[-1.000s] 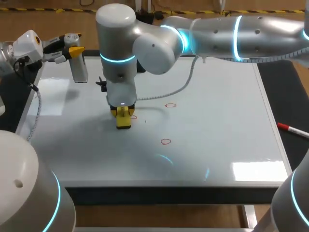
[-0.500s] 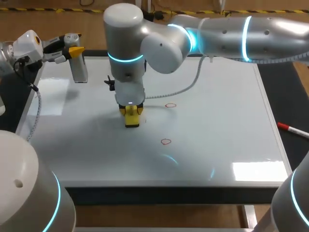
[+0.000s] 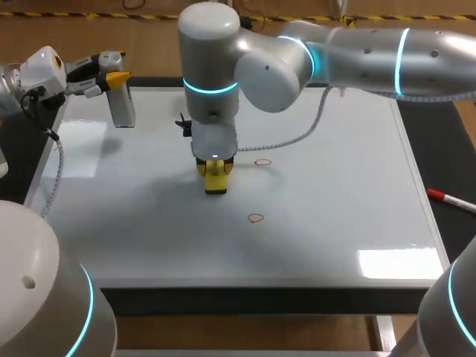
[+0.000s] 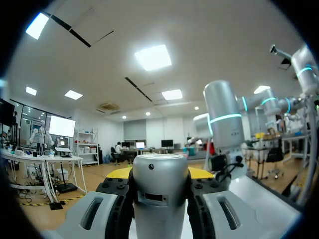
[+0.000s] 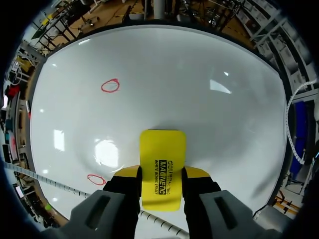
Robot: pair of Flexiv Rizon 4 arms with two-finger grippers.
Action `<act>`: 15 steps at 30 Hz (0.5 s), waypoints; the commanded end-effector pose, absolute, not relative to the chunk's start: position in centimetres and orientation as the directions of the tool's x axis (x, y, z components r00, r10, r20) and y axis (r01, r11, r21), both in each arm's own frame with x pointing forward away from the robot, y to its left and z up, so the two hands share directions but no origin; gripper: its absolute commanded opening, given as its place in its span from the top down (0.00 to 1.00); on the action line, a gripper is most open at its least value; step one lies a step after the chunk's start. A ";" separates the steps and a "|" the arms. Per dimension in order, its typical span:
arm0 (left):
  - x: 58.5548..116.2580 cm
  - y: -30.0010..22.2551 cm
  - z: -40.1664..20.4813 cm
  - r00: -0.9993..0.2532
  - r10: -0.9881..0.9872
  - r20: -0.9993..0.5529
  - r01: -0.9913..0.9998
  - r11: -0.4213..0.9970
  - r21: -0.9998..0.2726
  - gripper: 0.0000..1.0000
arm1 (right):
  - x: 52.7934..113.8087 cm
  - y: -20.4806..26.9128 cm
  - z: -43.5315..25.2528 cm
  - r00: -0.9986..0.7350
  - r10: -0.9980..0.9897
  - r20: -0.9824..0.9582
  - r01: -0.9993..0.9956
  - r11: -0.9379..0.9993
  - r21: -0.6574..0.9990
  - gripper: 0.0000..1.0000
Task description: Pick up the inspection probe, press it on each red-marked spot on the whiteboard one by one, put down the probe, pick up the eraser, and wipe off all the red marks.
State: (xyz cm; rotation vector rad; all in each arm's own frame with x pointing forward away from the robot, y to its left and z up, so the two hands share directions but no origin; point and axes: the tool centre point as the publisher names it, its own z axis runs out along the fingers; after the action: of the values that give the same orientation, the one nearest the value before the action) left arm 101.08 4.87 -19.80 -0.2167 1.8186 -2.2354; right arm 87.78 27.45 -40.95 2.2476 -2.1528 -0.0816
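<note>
Near the middle of the head view, a little left of centre, the right gripper (image 3: 214,169) pinched the yellow eraser (image 3: 215,183) from both sides, its face set flat on the whiteboard (image 3: 342,186), presumably so a sweep would rub the ink away. The upper red mark (image 3: 262,161) lay just right of the eraser, the lower red mark (image 3: 256,218) down and to its right, both apart from it and unwiped. At the upper left, the left gripper (image 3: 115,74) was clamped on the inspection probe (image 3: 123,108), which hung upright over the board's corner, well apart from the eraser, likely to keep clear of the wiping
</note>
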 end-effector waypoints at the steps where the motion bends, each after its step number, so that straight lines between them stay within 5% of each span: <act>1: 101.1 4.9 -19.7 -0.958 -0.284 -0.042 0.099 -0.188 -0.977 1.00 | 88.0 25.8 -38.8 0.052 -0.998 -0.040 -0.997 -0.054 0.055 1.00; 15: 101.1 4.9 -19.7 -0.958 -0.284 -0.042 0.099 -0.188 -0.977 1.00 | 89.8 16.5 -36.4 -0.058 -0.998 -0.032 -0.998 0.057 0.009 1.00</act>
State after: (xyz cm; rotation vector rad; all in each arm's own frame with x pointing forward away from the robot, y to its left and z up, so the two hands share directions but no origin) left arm 101.08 4.87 -19.80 -0.2167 1.8186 -2.2354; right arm 90.32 20.15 -37.17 2.1517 -2.2759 -0.0304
